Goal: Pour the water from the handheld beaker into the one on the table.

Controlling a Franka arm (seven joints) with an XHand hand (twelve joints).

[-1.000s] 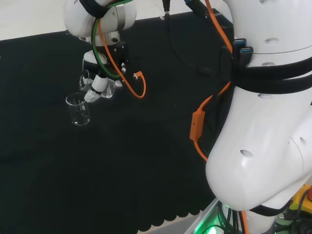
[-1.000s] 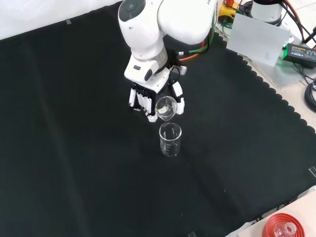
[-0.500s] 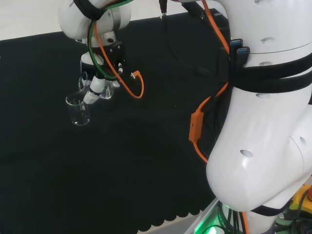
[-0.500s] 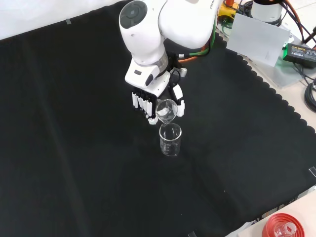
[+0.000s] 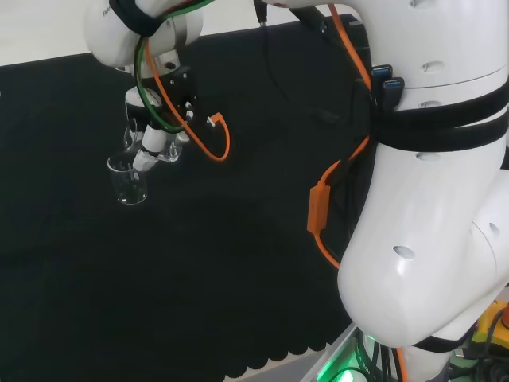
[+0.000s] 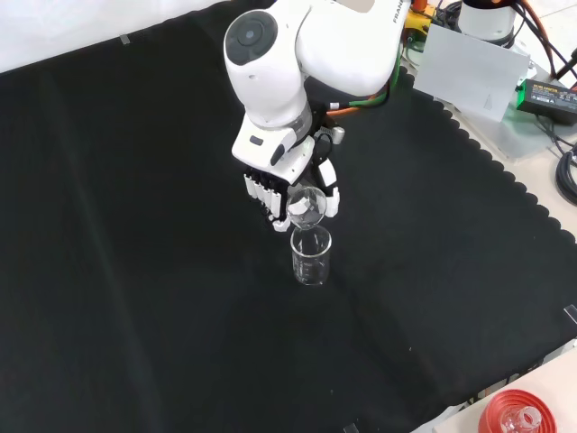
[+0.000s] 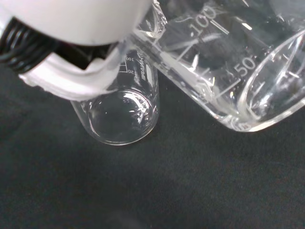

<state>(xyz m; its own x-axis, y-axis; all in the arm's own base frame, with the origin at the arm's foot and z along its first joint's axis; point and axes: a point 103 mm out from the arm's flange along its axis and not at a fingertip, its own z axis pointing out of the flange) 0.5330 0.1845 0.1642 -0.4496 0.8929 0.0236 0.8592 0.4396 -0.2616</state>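
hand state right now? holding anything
Hand: shut on the tilted beaker, held just above the table beaker.

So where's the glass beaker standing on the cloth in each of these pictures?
Head view: the standing beaker is at the left, just below the hand.
Front view: it stands near the middle, directly under the tilted held beaker.
Wrist view: it is seen from above, mouth open, beside the held beaker.
Shared landmark: the hand with its held beaker.
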